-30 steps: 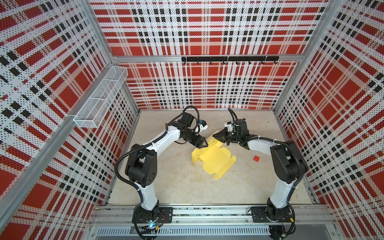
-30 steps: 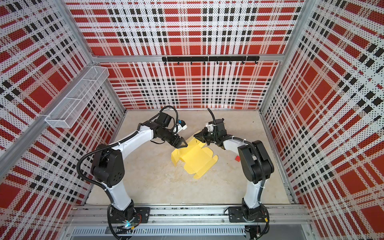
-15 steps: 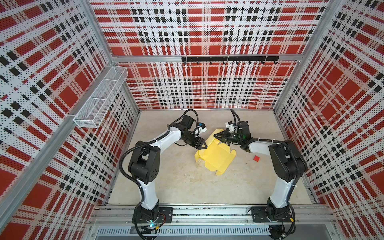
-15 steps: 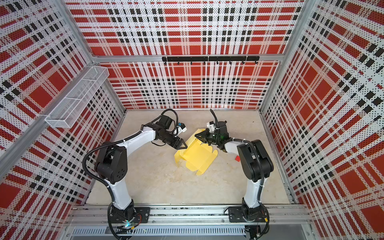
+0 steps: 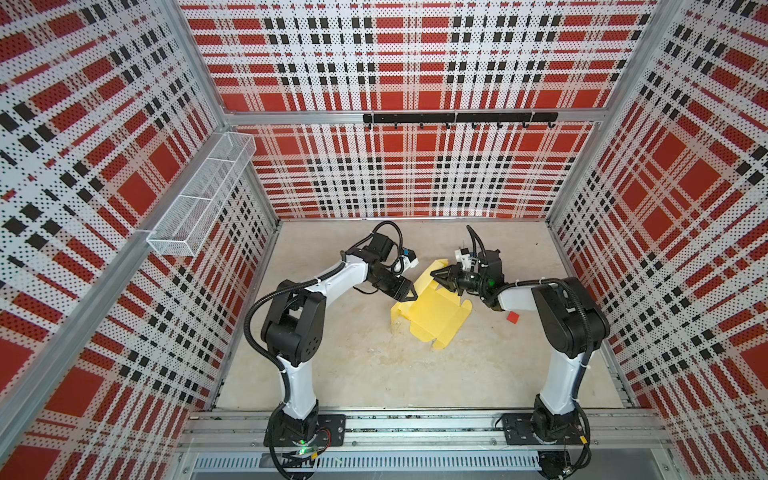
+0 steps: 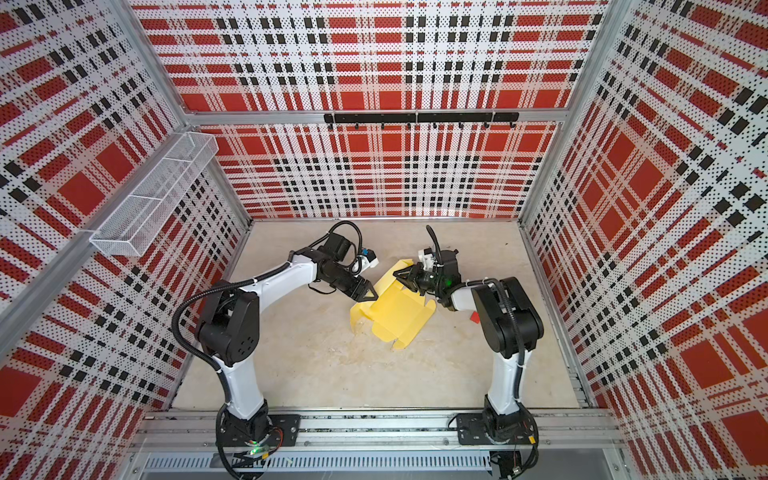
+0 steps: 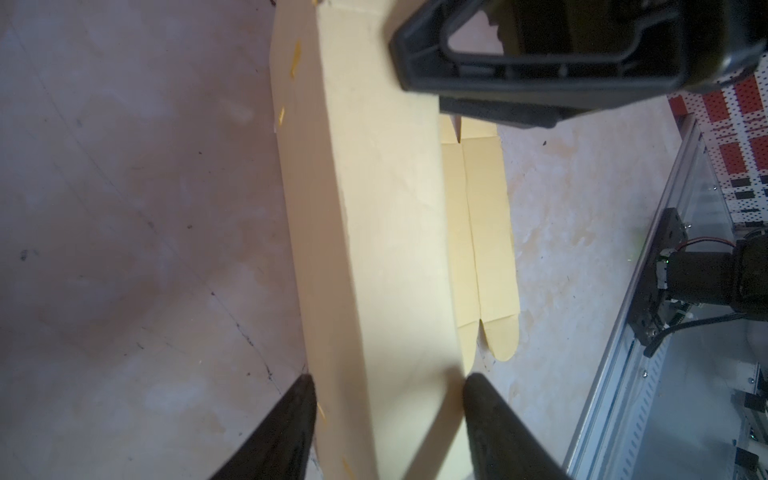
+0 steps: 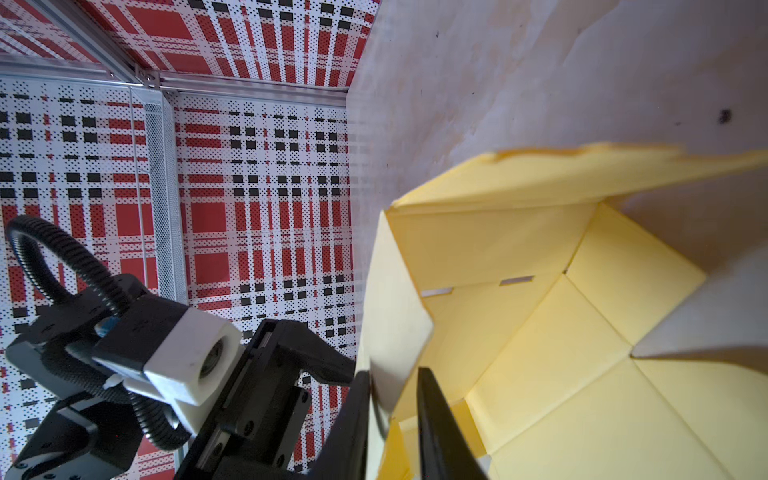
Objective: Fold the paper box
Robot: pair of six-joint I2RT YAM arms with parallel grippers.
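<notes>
The paper box is pale yellow card, half folded, lying mid-table with one long side raised. My left gripper is at its left edge. In the left wrist view that gripper is open, its fingers astride the raised side of the box. My right gripper is at the box's far edge. Seen from the right wrist, the gripper has its jaws slightly apart, with a flap of the box standing loosely between them.
A small red square piece lies on the table right of the box, by the right arm. A wire basket hangs on the left wall. A black hook rail runs along the back wall.
The right jaws have parted from a shut grip on the flap. The left jaws have narrowed around the raised side. The box has shifted slightly right and folded up more.
</notes>
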